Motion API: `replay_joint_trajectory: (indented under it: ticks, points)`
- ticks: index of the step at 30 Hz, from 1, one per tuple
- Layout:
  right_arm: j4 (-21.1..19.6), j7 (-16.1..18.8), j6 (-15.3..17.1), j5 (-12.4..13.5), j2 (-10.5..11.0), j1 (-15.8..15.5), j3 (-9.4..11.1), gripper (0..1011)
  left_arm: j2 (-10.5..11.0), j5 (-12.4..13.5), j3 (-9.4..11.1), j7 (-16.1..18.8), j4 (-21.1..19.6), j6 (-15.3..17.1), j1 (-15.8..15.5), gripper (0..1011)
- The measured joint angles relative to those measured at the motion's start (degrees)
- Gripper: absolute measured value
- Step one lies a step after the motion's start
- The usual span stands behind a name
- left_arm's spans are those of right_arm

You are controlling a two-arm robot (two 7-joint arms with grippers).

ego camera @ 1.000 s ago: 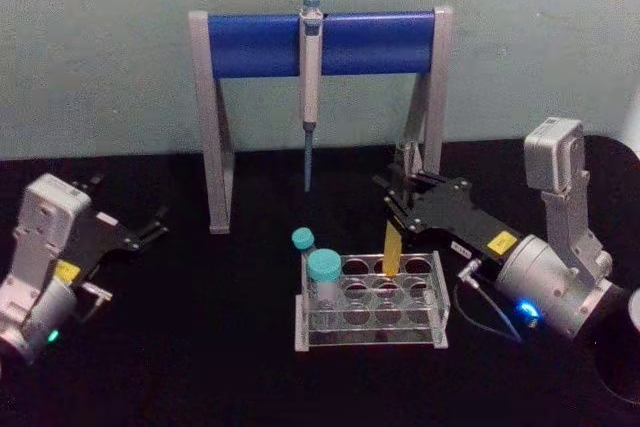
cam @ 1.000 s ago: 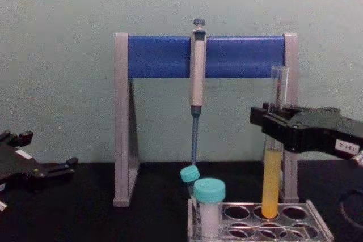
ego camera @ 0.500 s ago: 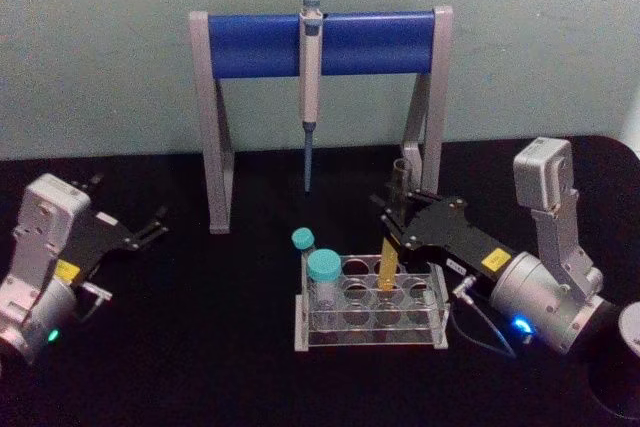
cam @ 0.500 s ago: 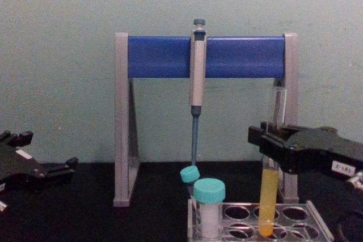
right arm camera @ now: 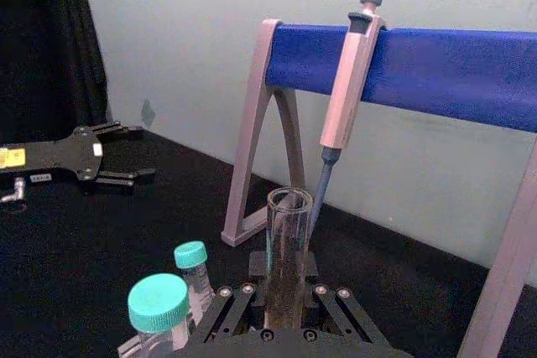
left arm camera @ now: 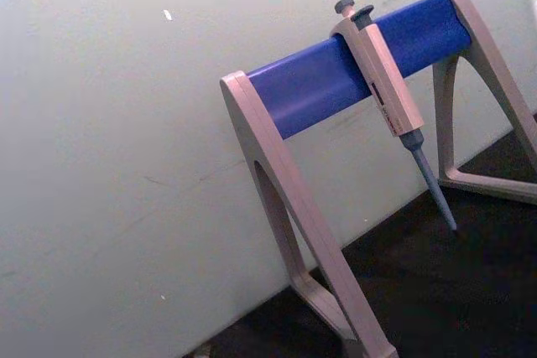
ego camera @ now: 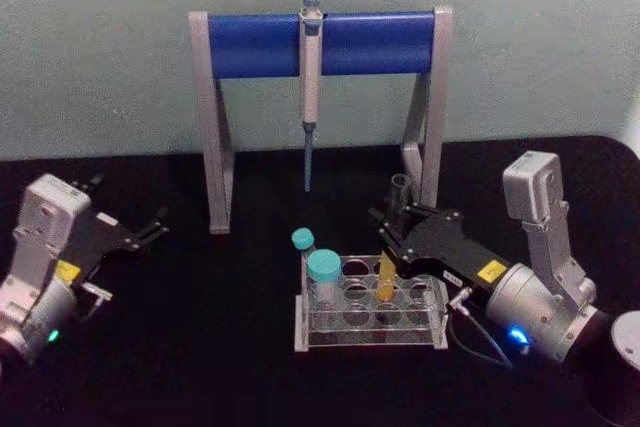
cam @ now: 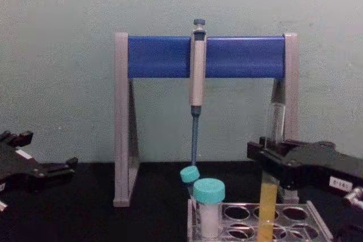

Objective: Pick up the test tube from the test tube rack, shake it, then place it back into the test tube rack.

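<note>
Lower than before, test tube (ego camera: 389, 269) clamped upright in right gripper (ego camera: 396, 219), base inside test tube rack (ego camera: 371, 327) hole.

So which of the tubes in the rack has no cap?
The tall test tube with yellow liquid, held by the right gripper in the test tube rack. The two shorter vials beside it have teal caps.

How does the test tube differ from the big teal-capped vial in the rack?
The test tube is tall, thin, capless and part-filled with yellow-orange liquid; the teal-capped vial is short, wide and capped. The right gripper clamps the tube, while the vial stands free. Both sit in the test tube rack.
</note>
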Motion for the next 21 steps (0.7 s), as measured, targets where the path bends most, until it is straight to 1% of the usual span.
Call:
replay_joint_trajectory:
  ticks: [21]
  points:
    - [1.39, -0.21, 0.12, -0.56, -0.82, -0.70, 0.37, 229, 0.00, 0.00, 0.00, 0.00, 0.00, 0.00, 0.00, 1009]
